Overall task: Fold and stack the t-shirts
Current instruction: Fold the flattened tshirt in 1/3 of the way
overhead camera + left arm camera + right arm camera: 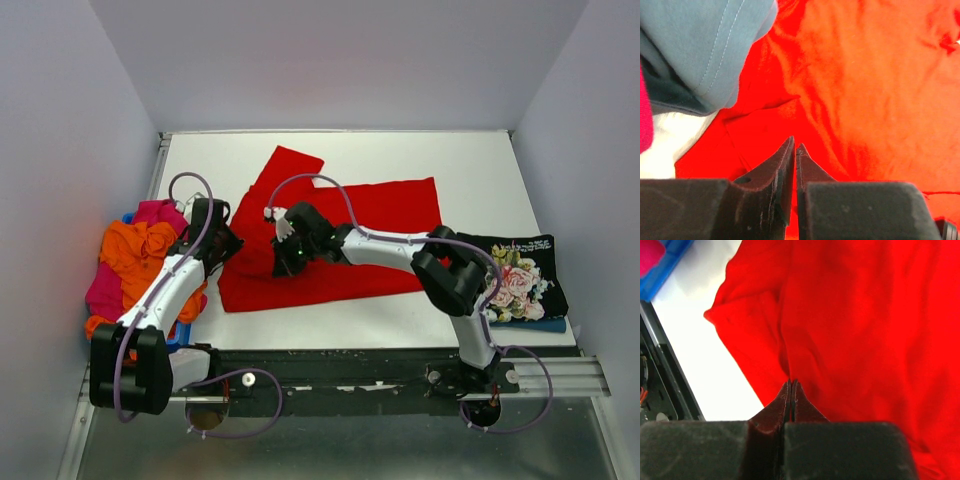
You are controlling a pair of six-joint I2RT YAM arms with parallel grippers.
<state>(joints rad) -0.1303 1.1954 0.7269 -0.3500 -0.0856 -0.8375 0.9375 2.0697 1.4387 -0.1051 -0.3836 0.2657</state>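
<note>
A bright red t-shirt [350, 235] lies spread over the middle of the white table, one sleeve pointing to the far side. My right gripper [278, 262] sits over its left part, shut on a fold of the red cloth [850, 325], and a crease runs up from the tips [791, 382]. My left gripper [233, 247] is at the shirt's left edge. Its fingers [796, 144] stand a narrow slit apart just above the red cloth [865, 80], with nothing pinched between them. A teal-grey t-shirt [705, 45] hangs close at the upper left of the left wrist view.
A loose heap of orange and magenta t-shirts [140, 255] lies at the table's left edge, in a blue plastic bin. At the right, a folded black floral t-shirt [515, 275] rests on a blue one [556, 325]. A black rail [350, 365] runs along the near edge.
</note>
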